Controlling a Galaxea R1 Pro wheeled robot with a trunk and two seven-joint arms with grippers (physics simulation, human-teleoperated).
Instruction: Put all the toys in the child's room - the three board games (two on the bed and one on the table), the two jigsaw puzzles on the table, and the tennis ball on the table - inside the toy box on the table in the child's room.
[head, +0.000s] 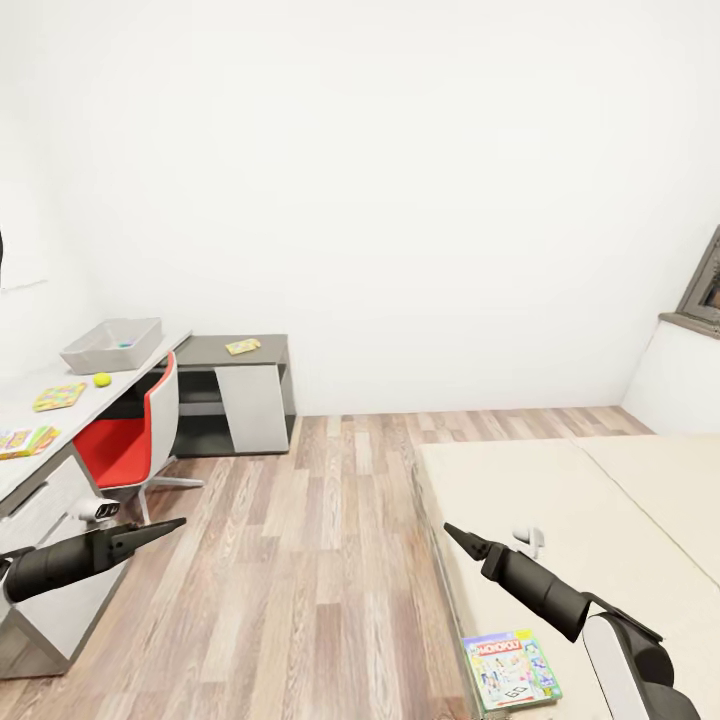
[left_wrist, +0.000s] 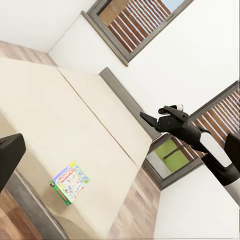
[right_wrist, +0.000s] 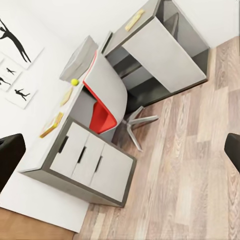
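The light grey toy box (head: 110, 345) stands at the far end of the table (head: 20, 405), and a bit of blue shows inside it. In front of it lie the tennis ball (head: 102, 379) and a square jigsaw puzzle (head: 59, 397). Nearer me lies another flat multicoloured item (head: 25, 440). A small yellowish flat piece (head: 243, 346) rests on the lower dark side section. A pale green board game (head: 510, 668) sits on the bed's (head: 560, 500) near corner, under my right arm. My left gripper (head: 172, 524) hangs over the floor and my right gripper over the bed, both open and empty.
A red swivel chair (head: 130, 430) is tucked under the table. Wood-plank floor (head: 320, 560) runs between table and bed. A small white camera sits on my right wrist. Windows (left_wrist: 135, 25) stand beyond the bed, and black silhouette pictures (right_wrist: 15, 45) hang above the table.
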